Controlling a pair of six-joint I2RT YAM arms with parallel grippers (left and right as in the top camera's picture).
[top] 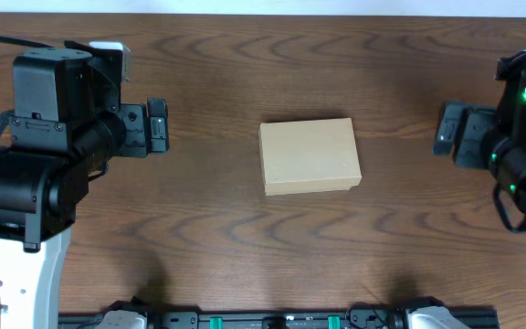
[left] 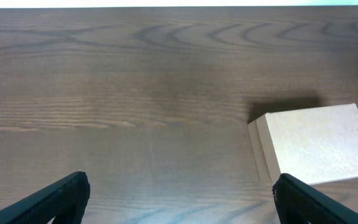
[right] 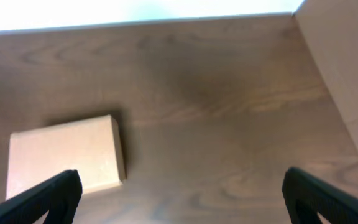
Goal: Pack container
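Note:
The container (top: 309, 155) is a small tan cardboard box, lid shut, lying flat in the middle of the wooden table. It also shows at the right in the left wrist view (left: 316, 149) and at the lower left in the right wrist view (right: 64, 155). My left gripper (top: 157, 125) is open and empty, well to the left of the box; its fingers spread wide in its wrist view (left: 179, 199). My right gripper (top: 446, 128) is open and empty, to the right of the box, fingers wide apart (right: 182, 196). No pens or tape roll are in view.
The dark wood-grain table (top: 245, 55) spreads all round the box. A pale band runs along its far edge (right: 135, 12). A tan surface (right: 347, 56) shows at the upper right of the right wrist view.

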